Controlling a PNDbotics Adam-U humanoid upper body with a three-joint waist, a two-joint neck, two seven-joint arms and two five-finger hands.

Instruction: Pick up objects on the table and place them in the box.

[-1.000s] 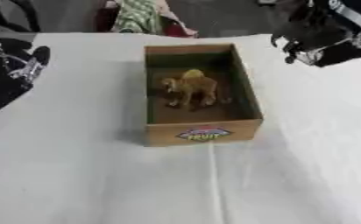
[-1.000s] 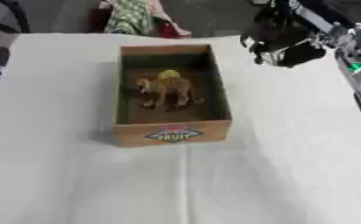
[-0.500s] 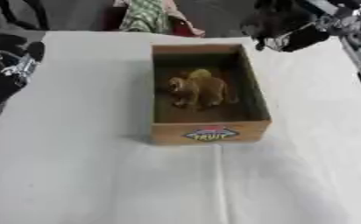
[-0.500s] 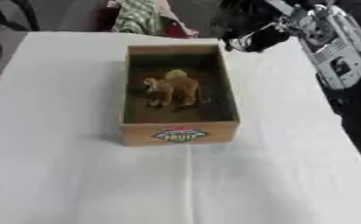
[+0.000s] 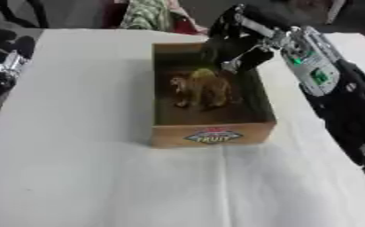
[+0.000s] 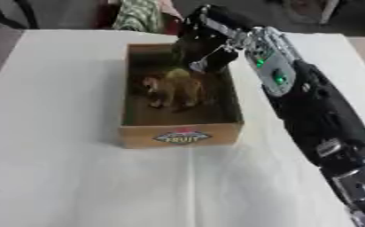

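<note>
Just right hand [image 5: 234,46] above box [image 5: 212,134].

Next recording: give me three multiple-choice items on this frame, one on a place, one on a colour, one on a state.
1. Where is the robot's right hand?
A. over the far end of the box
B. flat on the cloth in front of the box
C. at the table's near edge

2. What colour is the toy animal in the box?
A. blue
B. tan-brown
C. white

3. How does the toy animal stand?
A. lying outside the box
B. hanging from the hand
C. upright on the box floor

Answers:
1 A: the black right hand hangs over the far end of the brown cardboard box.
2 B: the toy animal is tan-brown.
3 C: it stands on its legs on the box floor.
</note>
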